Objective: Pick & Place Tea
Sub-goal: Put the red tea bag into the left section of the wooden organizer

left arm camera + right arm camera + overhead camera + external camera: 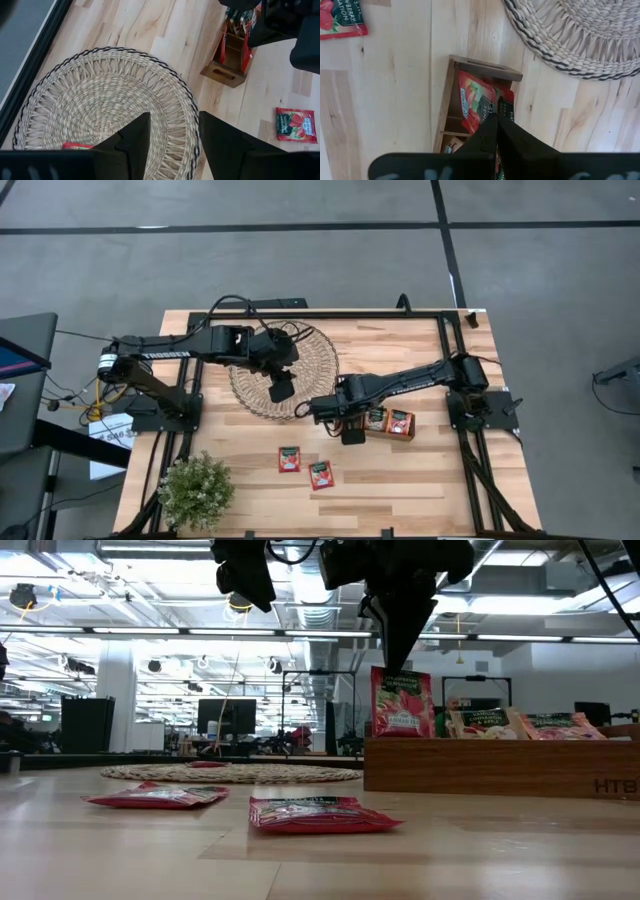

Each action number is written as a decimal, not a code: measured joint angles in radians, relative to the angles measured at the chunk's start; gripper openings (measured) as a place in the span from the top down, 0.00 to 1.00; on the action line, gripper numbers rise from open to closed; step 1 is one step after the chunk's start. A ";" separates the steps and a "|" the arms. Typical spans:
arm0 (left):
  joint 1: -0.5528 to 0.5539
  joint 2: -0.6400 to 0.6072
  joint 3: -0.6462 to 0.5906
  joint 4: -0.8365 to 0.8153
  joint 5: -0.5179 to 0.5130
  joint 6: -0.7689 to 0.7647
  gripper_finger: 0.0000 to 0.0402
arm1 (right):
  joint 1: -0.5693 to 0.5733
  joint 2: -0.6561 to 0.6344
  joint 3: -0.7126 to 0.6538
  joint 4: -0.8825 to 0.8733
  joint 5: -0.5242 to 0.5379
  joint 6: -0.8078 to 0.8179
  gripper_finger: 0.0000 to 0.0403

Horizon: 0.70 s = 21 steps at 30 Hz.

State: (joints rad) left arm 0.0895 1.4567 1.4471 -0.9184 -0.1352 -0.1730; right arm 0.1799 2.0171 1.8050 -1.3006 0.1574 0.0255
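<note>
Left gripper (170, 145) jaws partly open over round woven mat (100, 100); right gripper (496, 131) jaws closed, empty.

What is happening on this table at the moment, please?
A two-armed robot is sorting tea sachets. The right claw is shut and sits over the wooden tray, where red sachets already stand in the end compartment. The left claw hangs open above the wicker mat, where one red sachet lies. Two more red sachets lie flat on the table.
</note>
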 joint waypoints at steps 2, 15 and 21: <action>0.000 0.000 0.000 0.000 0.000 0.000 0.60 | 0.000 0.000 0.000 0.000 0.000 0.000 1.00; 0.000 0.000 0.000 0.000 0.000 0.000 0.60 | -0.011 0.000 0.000 -0.001 -0.004 0.000 0.88; 0.000 0.000 0.000 0.000 0.000 0.000 0.60 | -0.015 0.000 0.000 -0.008 -0.001 0.002 0.79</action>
State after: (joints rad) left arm 0.0895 1.4567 1.4471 -0.9184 -0.1352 -0.1730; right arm 0.1646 2.0171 1.8050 -1.3086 0.1563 0.0273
